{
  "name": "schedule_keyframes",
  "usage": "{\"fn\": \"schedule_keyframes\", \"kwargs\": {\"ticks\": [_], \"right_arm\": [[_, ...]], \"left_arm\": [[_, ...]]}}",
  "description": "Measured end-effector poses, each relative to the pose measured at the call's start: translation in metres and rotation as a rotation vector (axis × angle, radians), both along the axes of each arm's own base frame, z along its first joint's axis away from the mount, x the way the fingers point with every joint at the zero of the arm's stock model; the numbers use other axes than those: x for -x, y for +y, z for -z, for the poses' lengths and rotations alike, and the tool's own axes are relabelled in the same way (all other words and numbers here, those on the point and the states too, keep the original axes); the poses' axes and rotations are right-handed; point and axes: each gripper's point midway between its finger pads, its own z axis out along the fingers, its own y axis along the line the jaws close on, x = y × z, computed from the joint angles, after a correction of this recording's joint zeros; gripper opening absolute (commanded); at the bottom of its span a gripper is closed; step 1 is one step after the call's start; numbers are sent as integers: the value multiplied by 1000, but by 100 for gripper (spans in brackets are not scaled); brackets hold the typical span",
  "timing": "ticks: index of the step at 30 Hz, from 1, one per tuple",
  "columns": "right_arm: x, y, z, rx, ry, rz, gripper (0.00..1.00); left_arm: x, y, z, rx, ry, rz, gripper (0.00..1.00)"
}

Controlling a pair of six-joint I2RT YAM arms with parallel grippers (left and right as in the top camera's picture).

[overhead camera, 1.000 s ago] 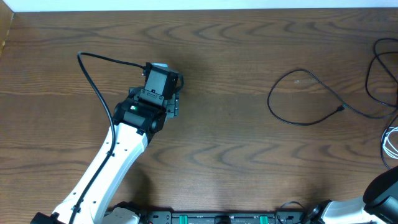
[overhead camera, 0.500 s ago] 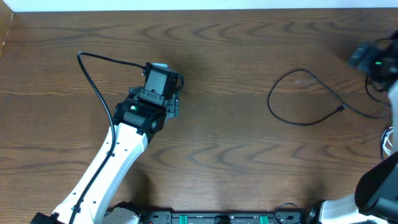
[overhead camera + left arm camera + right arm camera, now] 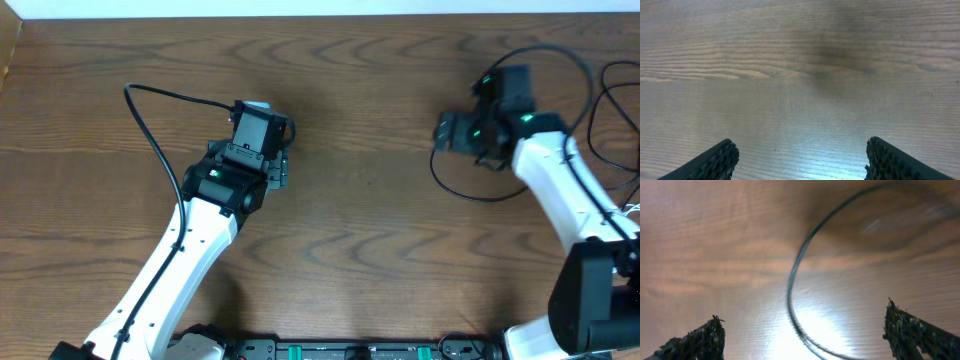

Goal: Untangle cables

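The thin black cable (image 3: pixel 470 196) lies in a loop on the right half of the wooden table; more of it runs off to the right edge (image 3: pixel 600 120). My right gripper (image 3: pixel 450 131) is open and hovers over the left side of that loop. In the right wrist view the black cable (image 3: pixel 794 280) curves across the wood between the two open fingertips (image 3: pixel 697 342), apart from both. Only a sliver of the white cable (image 3: pixel 631 208) shows at the right edge, behind my right arm. My left gripper (image 3: pixel 284 152) is open and empty over bare wood at the left.
The left arm's own thick black cable (image 3: pixel 150 120) arcs out to the left of its wrist. The right arm's cable (image 3: pixel 560 55) loops above it. The table's back edge runs along the top of the overhead view.
My right arm has swung in from the right edge to over the black cable's loop. The left arm and the cable have not moved.
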Motion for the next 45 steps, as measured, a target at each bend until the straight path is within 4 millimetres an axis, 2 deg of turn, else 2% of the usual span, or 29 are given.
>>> {"fn": "schedule_keyframes", "kwargs": {"ticks": [4, 7, 18, 21, 23, 26, 29, 31, 37, 41, 45], "right_arm": [[25, 29, 25, 29, 51, -81, 99], [37, 39, 35, 78, 71, -114, 99], [65, 25, 63, 204, 129, -104, 99], [72, 22, 71, 214, 148, -103, 90], [74, 22, 73, 216, 149, -103, 75], [76, 20, 76, 221, 152, -99, 57], [79, 19, 80, 225, 155, -99, 51], [80, 18, 82, 225, 155, -98, 36], [83, 17, 85, 228, 159, -98, 10], [82, 17, 85, 228, 155, -96, 11], [81, 18, 85, 226, 150, -97, 24]], "left_arm": [[0, 0, 0, 0, 0, 0, 83], [0, 0, 0, 0, 0, 0, 83], [0, 0, 0, 0, 0, 0, 83], [0, 0, 0, 0, 0, 0, 83], [0, 0, 0, 0, 0, 0, 83], [0, 0, 0, 0, 0, 0, 83], [0, 0, 0, 0, 0, 0, 83], [0, 0, 0, 0, 0, 0, 83], [0, 0, 0, 0, 0, 0, 83], [0, 0, 0, 0, 0, 0, 83], [0, 0, 0, 0, 0, 0, 83]]}}
